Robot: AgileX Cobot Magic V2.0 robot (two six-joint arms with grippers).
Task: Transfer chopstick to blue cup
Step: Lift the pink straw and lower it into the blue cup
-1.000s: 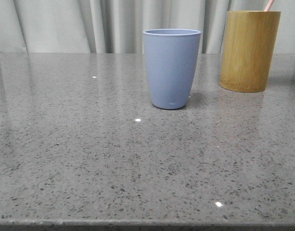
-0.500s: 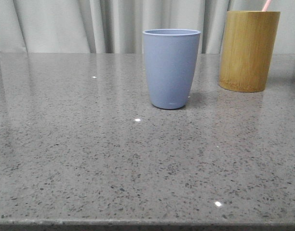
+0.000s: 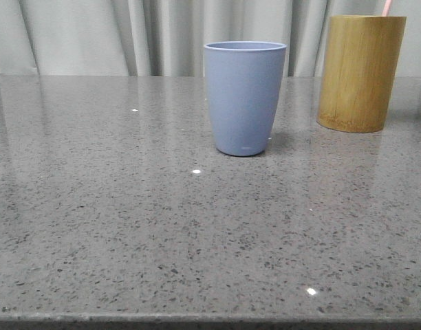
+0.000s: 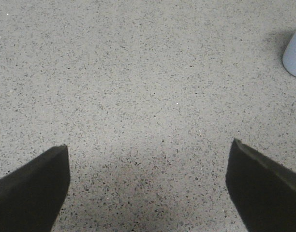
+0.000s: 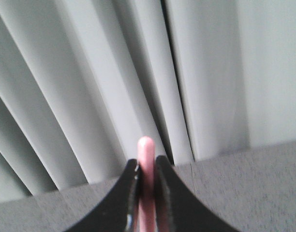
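both end effectors differ: right end effector point(image 5: 147, 186) clamps the chopstick point(image 5: 146, 159); left end effector point(image 4: 148, 186) gapes wide.

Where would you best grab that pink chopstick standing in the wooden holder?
Near its top end, coming from above. The chopstick stands almost upright in the wooden holder, so just the tip is free. The right gripper already pinches it there, one finger on each side. That thin, round shaft probably needs a firm, centred squeeze.

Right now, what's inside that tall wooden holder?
A pink chopstick pokes out of the bamboo holder; the right fingers pinch its tip. The holder's wall hides everything below the rim.
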